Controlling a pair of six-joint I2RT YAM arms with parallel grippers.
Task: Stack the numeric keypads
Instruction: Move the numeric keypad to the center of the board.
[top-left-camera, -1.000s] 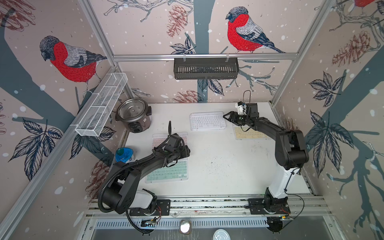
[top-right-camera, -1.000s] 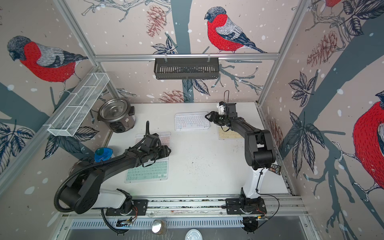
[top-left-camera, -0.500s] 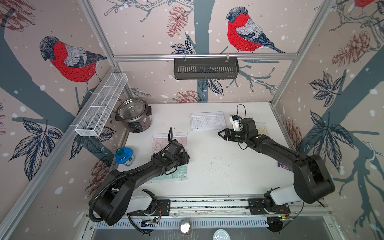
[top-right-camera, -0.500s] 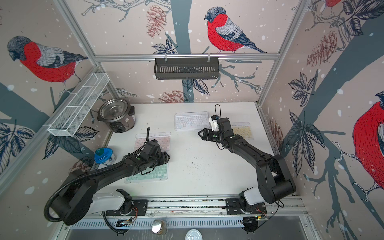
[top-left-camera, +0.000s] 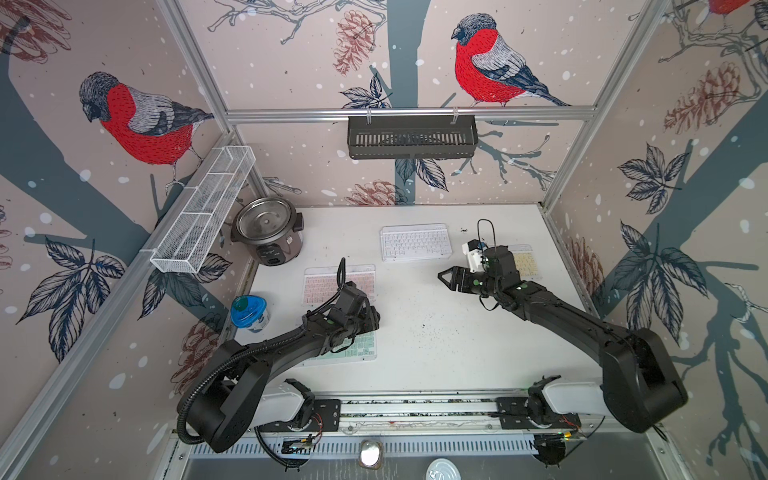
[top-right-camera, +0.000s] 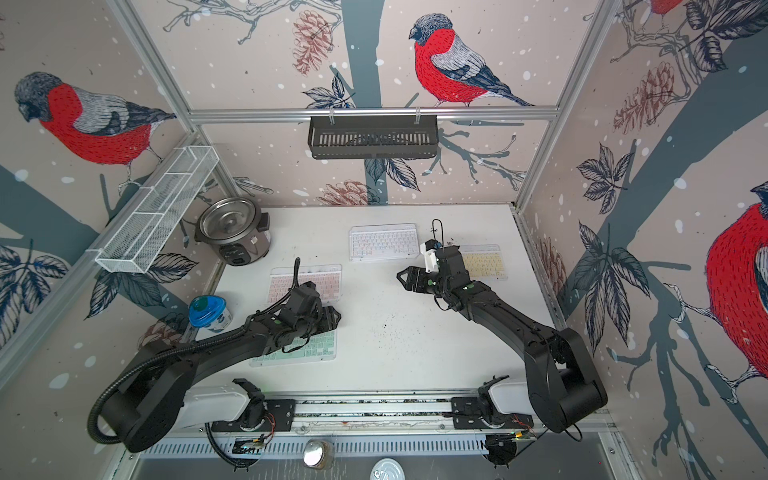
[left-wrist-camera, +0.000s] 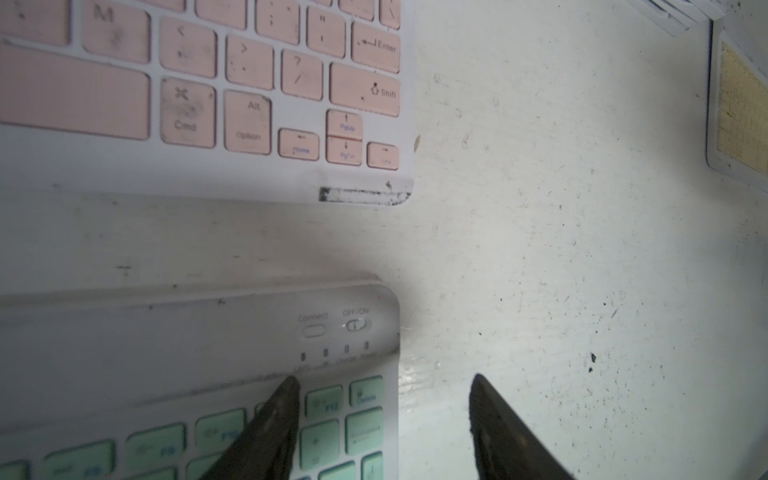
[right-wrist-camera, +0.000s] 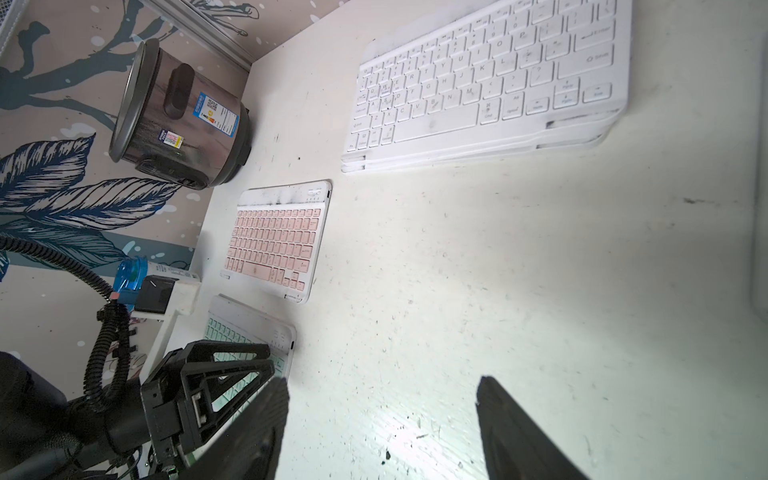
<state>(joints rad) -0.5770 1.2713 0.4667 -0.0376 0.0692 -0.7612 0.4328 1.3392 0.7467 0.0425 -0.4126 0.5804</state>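
Note:
A stack of white numeric keypads (top-left-camera: 415, 243) (top-right-camera: 383, 242) (right-wrist-camera: 486, 83) lies at the back middle of the table. A pink keypad (top-left-camera: 320, 282) (left-wrist-camera: 208, 83) lies left of it, and a mint green one (top-left-camera: 357, 347) (left-wrist-camera: 208, 340) lies nearer the front. A pale yellow keypad (top-left-camera: 524, 262) (top-right-camera: 484, 264) sits at the back right. My left gripper (top-left-camera: 372, 318) (left-wrist-camera: 385, 379) is open astride the mint keypad's far right corner, one finger over the keys, the other over bare table. My right gripper (top-left-camera: 444, 277) (right-wrist-camera: 382, 382) hangs open and empty above the table's middle, pointing left.
A steel rice cooker (top-left-camera: 268, 230) stands at the back left. A blue-lidded jar (top-left-camera: 248, 311) sits by the left table edge. A white wire basket (top-left-camera: 203, 212) hangs on the left wall and a black one (top-left-camera: 411, 135) on the back rail.
My right gripper has drawn back from beside the white stack toward the table's middle and opened slightly wider. My left gripper has moved forward from the pink keypad to the mint one's corner.

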